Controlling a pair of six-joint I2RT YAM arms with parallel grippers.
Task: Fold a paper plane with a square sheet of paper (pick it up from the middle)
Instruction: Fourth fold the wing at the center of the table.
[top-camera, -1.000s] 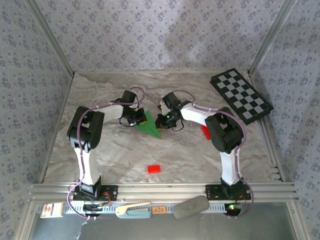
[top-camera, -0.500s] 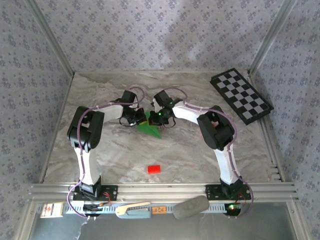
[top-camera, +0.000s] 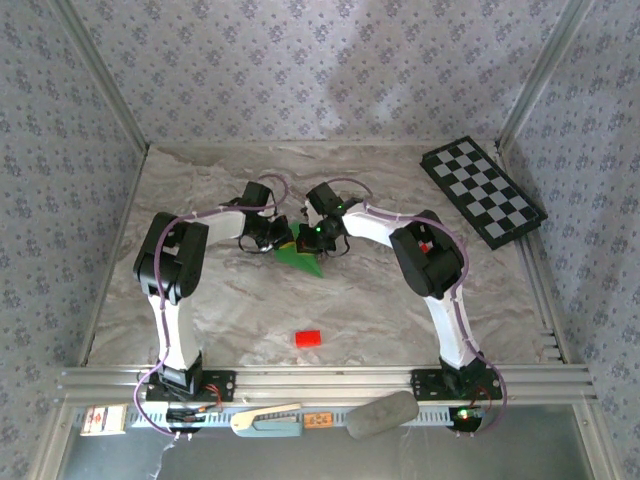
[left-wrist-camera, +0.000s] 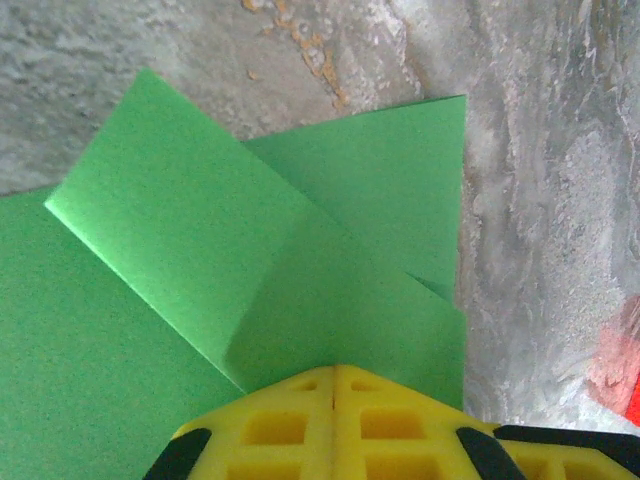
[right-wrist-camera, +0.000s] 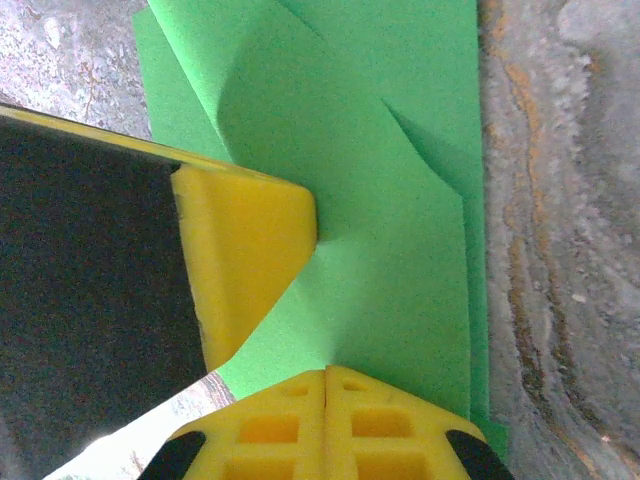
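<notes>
The green paper (top-camera: 303, 258) lies partly folded on the marble table, a pointed shape with its tip toward the near right. In the left wrist view the paper (left-wrist-camera: 200, 220) shows overlapping flaps and a diagonal crease. My left gripper (top-camera: 283, 238) is shut, its yellow tips (left-wrist-camera: 334, 370) resting on the paper. My right gripper (top-camera: 312, 237) is shut too, with its tips (right-wrist-camera: 326, 372) on the paper (right-wrist-camera: 400, 200) right beside the left gripper's yellow finger (right-wrist-camera: 245, 250). The two grippers meet over the paper's middle.
A small red block (top-camera: 308, 338) lies near the front middle of the table. The checkerboard (top-camera: 483, 190) sits at the far right corner. A blurred red piece (left-wrist-camera: 622, 360) shows at the right edge of the left wrist view. Patterned walls enclose the table.
My right gripper has swung left onto the paper, next to the left gripper. The left gripper and the paper have hardly moved.
</notes>
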